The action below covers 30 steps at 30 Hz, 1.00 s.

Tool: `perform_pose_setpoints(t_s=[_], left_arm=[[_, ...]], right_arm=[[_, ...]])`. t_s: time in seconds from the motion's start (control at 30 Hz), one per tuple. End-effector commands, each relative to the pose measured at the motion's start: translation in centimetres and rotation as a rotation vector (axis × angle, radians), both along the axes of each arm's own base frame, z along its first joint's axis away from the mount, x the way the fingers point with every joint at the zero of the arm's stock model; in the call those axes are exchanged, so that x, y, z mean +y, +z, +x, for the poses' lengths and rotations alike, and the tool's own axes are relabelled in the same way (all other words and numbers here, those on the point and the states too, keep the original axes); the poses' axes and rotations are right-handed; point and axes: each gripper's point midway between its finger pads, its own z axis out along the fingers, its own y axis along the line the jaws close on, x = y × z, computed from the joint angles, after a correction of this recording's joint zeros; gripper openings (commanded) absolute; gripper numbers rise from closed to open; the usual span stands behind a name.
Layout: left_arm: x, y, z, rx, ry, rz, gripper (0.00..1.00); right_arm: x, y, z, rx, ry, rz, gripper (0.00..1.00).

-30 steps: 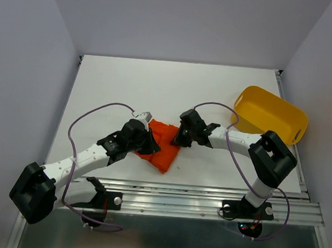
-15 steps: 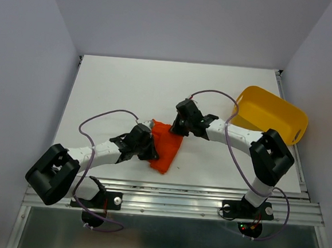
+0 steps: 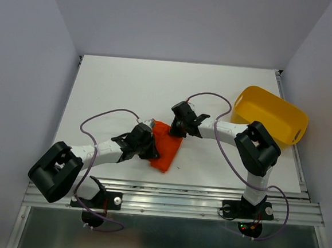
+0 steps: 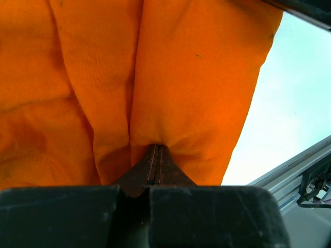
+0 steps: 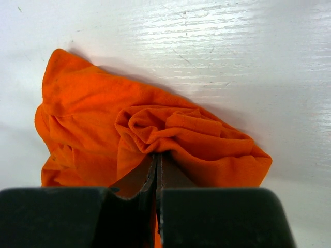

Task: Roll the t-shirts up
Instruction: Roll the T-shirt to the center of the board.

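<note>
1. The bright orange-red soft cloth t-shirt (image 3: 166, 153) lay bunched near the front of the white table (image 3: 128, 86) — folded small, no tidy roll yet.
2. The left gripper (image 4: 156, 155) and right gripper (image 5: 156, 161) each pinched its cloth from opposite sides.

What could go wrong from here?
1. Each set of jaws pinches only a small fold of the shirt; pulling apart may slip one free.
2. The shirt is bunched, not flat, so rolling now would likely come out lumpy.
3. It lies near the front rail and could drag over it.
</note>
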Motion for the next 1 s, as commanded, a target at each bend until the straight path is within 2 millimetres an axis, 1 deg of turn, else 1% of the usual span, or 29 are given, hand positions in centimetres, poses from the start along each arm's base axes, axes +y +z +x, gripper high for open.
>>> perform_pose_setpoints(t_s=[0.0,0.03,0.07,0.1,0.13,0.17,0.2,0.23,0.27,0.33,0.37,0.43,0.5,0.53,0.57,0.6,0.63,0.67,0.73,0.77,0.8,0.83,0.9,0.93,0.97], left_arm=[[0.5,-1.0,0.7,-0.011,-0.022,0.073,0.0],[0.2,-1.2,0.9,-0.01,-0.038,0.083,0.0],[0.0,-1.1,1.1,-0.008,-0.04,0.081,0.0],[-0.2,-1.1,1.3,-0.012,-0.053,0.086,0.0],[-0.7,-1.0,1.8,-0.015,-0.059,0.086,0.0],[-0.9,-0.9,2.0,-0.016,-0.064,0.087,0.0],[-1.4,-0.4,2.7,-0.034,-0.069,0.081,0.0],[-1.5,-0.5,2.8,-0.033,-0.073,0.088,0.0],[-1.6,-0.4,3.1,-0.04,-0.076,0.091,0.0],[-2.0,0.3,3.9,-0.06,-0.084,0.098,0.0],[-2.1,0.5,4.1,-0.066,-0.086,0.102,0.0],[-2.3,1.6,4.8,-0.094,-0.09,0.105,0.0],[-1.9,2.2,4.7,-0.094,-0.09,0.125,0.0],[-2.1,3.8,5.2,-0.128,-0.085,0.111,0.0],[-1.4,4.1,5.1,-0.129,-0.077,0.14,0.0],[-1.4,5.2,5.3,-0.151,-0.071,0.139,0.01],[-0.6,6.4,5.3,-0.173,-0.06,0.155,0.08],[-0.1,7.2,5.6,-0.199,-0.039,0.176,0.11],[0.2,9.3,5.8,-0.246,-0.026,0.189,0.15],[1.0,9.5,5.7,-0.247,-0.014,0.226,0.17],[1.3,10.1,5.6,-0.258,-0.015,0.254,0.26],[1.2,10.3,5.5,-0.264,-0.016,0.266,0.3],[0.8,11.0,5.3,-0.28,-0.028,0.281,0.39],[0.5,10.7,4.7,-0.28,-0.048,0.315,0.47],[0.1,10.7,4.4,-0.284,-0.057,0.333,0.52]], right_arm=[[-5.3,-4.1,-0.5,0.049,-0.127,-0.173,0.01],[-6.1,-4.0,-0.1,0.058,-0.172,-0.158,0.01],[-6.3,-4.4,-0.5,0.07,-0.176,-0.158,0.01],[-7.5,-4.8,-0.7,0.083,-0.198,-0.162,0.01],[-7.4,-4.7,-0.8,0.081,-0.197,-0.151,0.01],[-8.0,-4.5,-0.5,0.074,-0.206,-0.152,0.01],[-8.1,-4.3,-0.5,0.067,-0.205,-0.156,0.01],[-8.7,-4.2,-0.2,0.061,-0.216,-0.168,0.01],[-8.8,-3.9,-0.1,0.053,-0.219,-0.168,0.01],[-9.7,-3.2,0.4,0.041,-0.246,-0.172,0.01],[-9.8,-2.9,0.5,0.033,-0.243,-0.175,0.01],[-10.0,-1.8,1.2,0.0,-0.229,-0.175,0.01],[-9.8,-0.6,1.7,-0.032,-0.208,-0.171,0.01],[-9.6,0.5,1.9,-0.054,-0.195,-0.161,0.02],[-9.2,1.7,2.4,-0.082,-0.167,-0.16,0.05],[-9.0,2.6,2.7,-0.098,-0.153,-0.154,0.08],[-8.8,4.3,3.0,-0.122,-0.133,-0.151,0.12],[-8.7,5.1,3.1,-0.136,-0.123,-0.147,0.15],[-8.5,7.0,3.2,-0.171,-0.105,-0.122,0.22],[-8.6,7.7,3.1,-0.186,-0.104,-0.115,0.25],[-8.8,9.2,3.1,-0.22,-0.106,-0.102,0.35],[-9.0,9.9,2.9,-0.233,-0.106,-0.098,0.43],[-9.9,11.3,2.3,-0.264,-0.123,-0.089,0.48],[-10.3,11.4,1.9,-0.265,-0.128,-0.093,0.53],[-10.6,11.6,1.5,-0.267,-0.13,-0.092,0.53]])
